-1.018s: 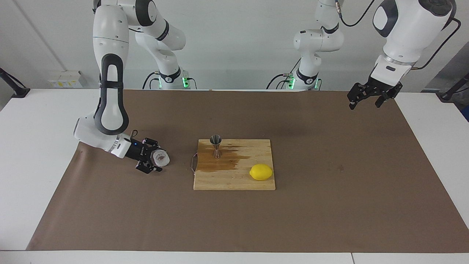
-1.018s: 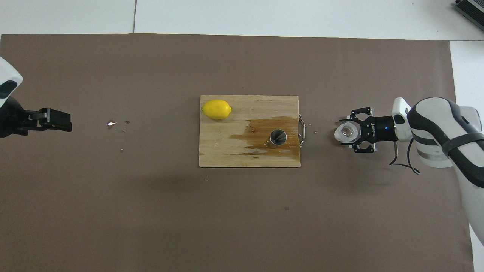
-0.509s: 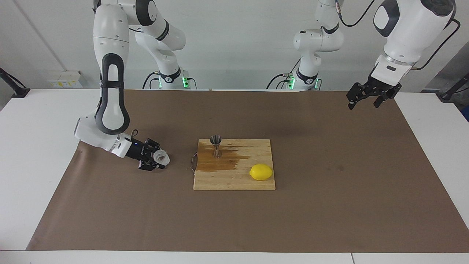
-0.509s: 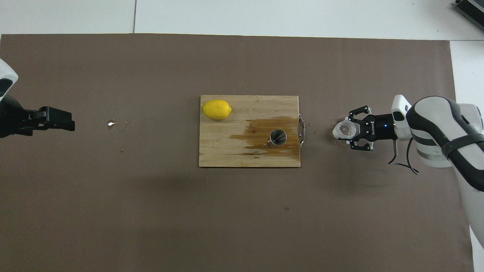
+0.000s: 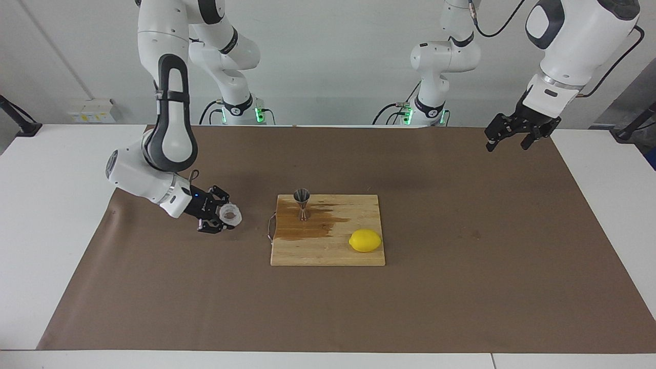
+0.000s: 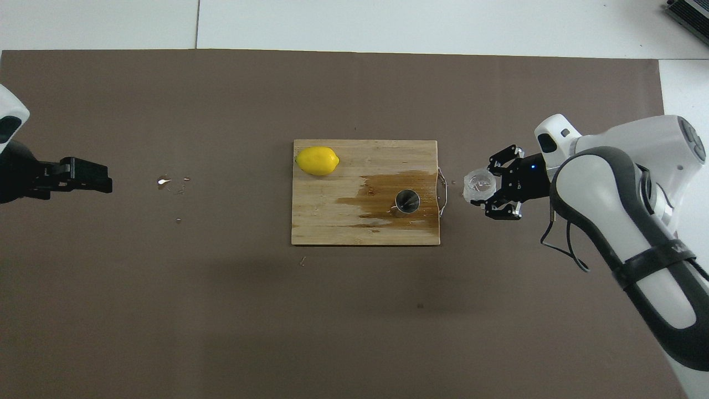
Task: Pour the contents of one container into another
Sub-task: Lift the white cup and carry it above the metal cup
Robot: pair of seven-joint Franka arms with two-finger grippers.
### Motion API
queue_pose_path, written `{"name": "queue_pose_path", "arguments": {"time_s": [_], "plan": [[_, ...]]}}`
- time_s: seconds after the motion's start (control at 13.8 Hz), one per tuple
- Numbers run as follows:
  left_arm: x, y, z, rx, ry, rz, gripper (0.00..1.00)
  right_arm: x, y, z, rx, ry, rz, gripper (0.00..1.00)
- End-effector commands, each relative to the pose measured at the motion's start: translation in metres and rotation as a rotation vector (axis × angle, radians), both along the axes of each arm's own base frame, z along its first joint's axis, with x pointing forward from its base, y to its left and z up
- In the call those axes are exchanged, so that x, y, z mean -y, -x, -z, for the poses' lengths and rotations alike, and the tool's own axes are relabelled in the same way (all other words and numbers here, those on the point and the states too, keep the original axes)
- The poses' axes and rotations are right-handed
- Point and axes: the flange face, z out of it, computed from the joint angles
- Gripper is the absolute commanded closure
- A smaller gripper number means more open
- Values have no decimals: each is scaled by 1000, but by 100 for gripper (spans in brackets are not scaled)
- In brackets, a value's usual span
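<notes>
The small clear textured glass cup [image 5: 230, 213] is held in my right gripper [image 5: 223, 217], which is shut on it over the brown paper, just off the cutting board's handle end. It also shows in the overhead view [image 6: 478, 184], in the right gripper [image 6: 489, 189]. The steel jigger [image 5: 302, 203] stands upright on the wooden cutting board [image 5: 328, 253], near that handle end, and shows from above [image 6: 407, 200]. My left gripper [image 5: 507, 144] hangs open and empty above the left arm's end of the table, also seen in the overhead view [image 6: 88, 178]; that arm waits.
A yellow lemon [image 5: 365, 240] lies on the board's corner toward the left arm's end. A brown wet stain [image 6: 388, 194] spreads over the board around the jigger. A few droplets [image 6: 166, 180] lie on the paper near the left gripper.
My right gripper has carried the cup toward the cutting board, and the arm's elbow has swung up. The left gripper has barely shifted.
</notes>
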Motion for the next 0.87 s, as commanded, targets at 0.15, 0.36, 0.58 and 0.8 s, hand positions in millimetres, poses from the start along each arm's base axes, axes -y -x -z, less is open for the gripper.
{"name": "queue_pose_path", "arguments": {"time_s": [0.15, 0.36, 0.58, 0.8], "plan": [[-9, 6, -6, -3, 10, -15, 0, -52, 12, -22, -21, 124, 14, 72], [-8, 4, -6, 4, 3, -4, 0, -76, 18, -42, 2, 228, 2, 72], [-24, -4, -9, 6, -17, -27, 0, -110, 25, -54, 35, 314, -17, 72], [4, -16, -5, -13, -16, 25, 0, -138, 32, -57, 75, 373, -28, 72]]}}
